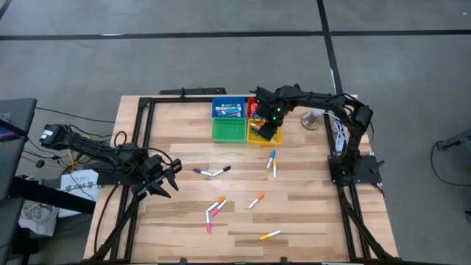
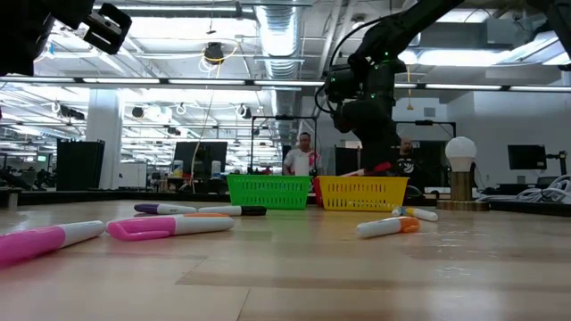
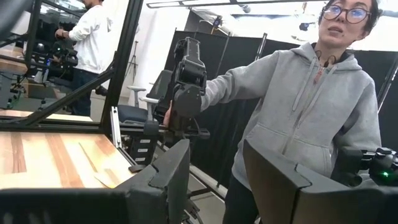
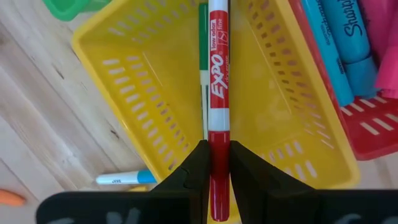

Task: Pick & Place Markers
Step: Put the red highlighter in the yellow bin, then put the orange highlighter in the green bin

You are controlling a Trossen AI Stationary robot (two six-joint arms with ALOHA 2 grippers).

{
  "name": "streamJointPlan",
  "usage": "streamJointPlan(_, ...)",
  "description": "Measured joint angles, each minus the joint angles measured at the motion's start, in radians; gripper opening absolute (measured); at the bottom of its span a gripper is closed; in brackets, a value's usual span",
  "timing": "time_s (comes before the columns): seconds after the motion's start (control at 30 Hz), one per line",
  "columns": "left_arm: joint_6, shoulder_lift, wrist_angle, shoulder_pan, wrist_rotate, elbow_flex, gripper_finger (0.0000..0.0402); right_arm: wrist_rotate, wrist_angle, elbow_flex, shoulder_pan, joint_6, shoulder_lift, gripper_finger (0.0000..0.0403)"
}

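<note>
A red Expo marker (image 4: 217,74) is clamped by the right gripper (image 4: 217,168) over the yellow basket (image 4: 124,81) at one o'clock; a tilted release risks the rim being struck. Left gripper (image 1: 163,179): jaws apart.

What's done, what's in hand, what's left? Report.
Done: markers lie in the blue tray and red tray. In hand: right gripper holds a red marker over the yellow tray. Left: nine or so markers on the table; left gripper waits.

The high view looks straight down on the whole tabletop (image 1: 294,213); the low view skims level across it — both share the yellow basket (image 2: 361,193), seen close from the right wrist.
</note>
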Motion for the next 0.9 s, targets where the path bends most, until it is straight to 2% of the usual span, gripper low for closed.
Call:
streamJointPlan(0.3,0.000,0.000,0.003,0.000,0.000,0.000,0.0150,0.001,0.000,0.000,-0.002,-0.011,0.000,0.0049)
streamJointPlan(0.67,0.000,0.000,0.003,0.000,0.000,0.000,0.0150,-0.003,-0.001,0.000,-0.001,-0.027,0.000,0.0111)
streamJointPlan(0.9,0.000,0.000,0.003,0.000,0.000,0.000,0.0150,-0.003,-0.038,0.001,0.005,-0.039,-0.013,0.0122)
